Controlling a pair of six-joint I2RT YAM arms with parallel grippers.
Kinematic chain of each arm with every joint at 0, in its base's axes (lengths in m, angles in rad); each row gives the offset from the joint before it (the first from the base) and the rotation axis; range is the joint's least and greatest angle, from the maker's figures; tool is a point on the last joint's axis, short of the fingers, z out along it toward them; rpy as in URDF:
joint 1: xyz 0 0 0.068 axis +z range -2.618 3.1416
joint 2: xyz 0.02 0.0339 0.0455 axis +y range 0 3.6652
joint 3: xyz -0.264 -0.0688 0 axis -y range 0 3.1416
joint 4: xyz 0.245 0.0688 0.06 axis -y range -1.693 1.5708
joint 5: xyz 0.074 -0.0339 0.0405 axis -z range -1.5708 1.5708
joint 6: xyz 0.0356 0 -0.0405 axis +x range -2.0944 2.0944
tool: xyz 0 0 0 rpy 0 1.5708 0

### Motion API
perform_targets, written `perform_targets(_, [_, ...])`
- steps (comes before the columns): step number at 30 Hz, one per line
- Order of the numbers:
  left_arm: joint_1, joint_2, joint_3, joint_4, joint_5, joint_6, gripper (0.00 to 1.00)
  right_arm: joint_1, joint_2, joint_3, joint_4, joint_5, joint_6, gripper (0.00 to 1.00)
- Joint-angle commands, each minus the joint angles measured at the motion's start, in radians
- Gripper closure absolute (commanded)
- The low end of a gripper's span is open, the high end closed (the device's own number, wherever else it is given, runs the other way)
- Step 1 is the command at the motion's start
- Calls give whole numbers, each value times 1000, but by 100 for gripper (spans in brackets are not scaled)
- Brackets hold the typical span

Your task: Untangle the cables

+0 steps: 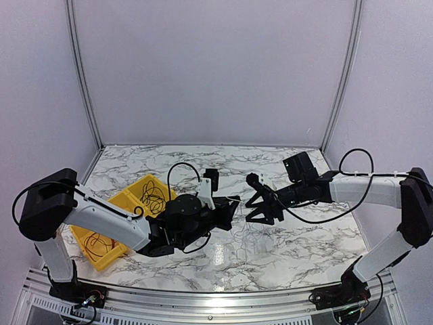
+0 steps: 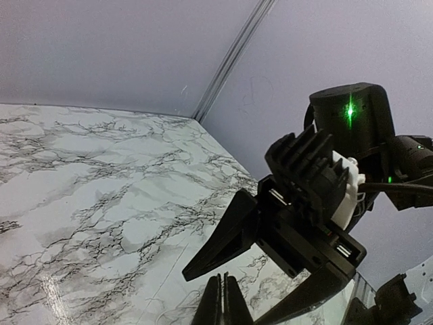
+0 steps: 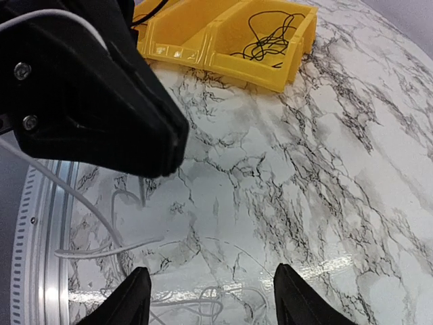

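Left arm (image 1: 108, 220) and right arm (image 1: 365, 189) share white tubular links, black joint housings and looping black cables (image 1: 358, 156). Left gripper (image 1: 233, 203) and right gripper (image 1: 252, 208) are black, with tapered wedge fingers (image 2: 223, 237); a green light (image 2: 350, 110) marks the right wrist.

The right hand (image 3: 213, 301) shows only its two dark fingertips (image 3: 132, 301) at the bottom edge, spread wide with nothing between them, over the marble tabletop (image 3: 325, 169). Pale cables (image 3: 115, 247) lie in loose curves on the tabletop at lower left, one strand running up toward the left hand (image 3: 88, 88), which fills the upper left as a big black shape. At the top stands a yellow bin (image 3: 223, 57); its right compartment holds a small tangle of black cables (image 3: 267, 37). A metal rail (image 3: 47, 271) borders the left edge.
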Motion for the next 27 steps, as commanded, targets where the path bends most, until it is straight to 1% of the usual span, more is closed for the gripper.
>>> perform_targets(1, [4,-38,-11,84,-16,-30,100,10,47,48,14,-89,54,38])
perform_targets(7, [4,-35,-8,86,-27,-44,100,12,-5,18,50,-99,75,37])
perform_targets(11, [4,-31,1,86,-35,-34,100,34,8,39,10,-83,44,36])
perform_targets(13, [4,-39,-6,83,-51,-32,100,36,-1,39,-8,-64,28,38])
perform_targets(16, [4,-61,-15,45,-97,-38,100,36,-66,-5,-25,-46,-10,39])
perform_targets(20, [1,-73,-11,12,-140,-68,100,42,-156,-61,19,-31,14,36])
perform_targets(21, [-1,-73,-6,7,-145,-75,100,53,-164,-62,27,-15,22,36])
perform_targets(23, [-5,-69,8,1,-150,-80,100,87,-163,-56,56,79,49,35])
perform_targets(27, [-13,-62,35,-18,-162,-87,100,140,-104,-24,104,184,86,35])
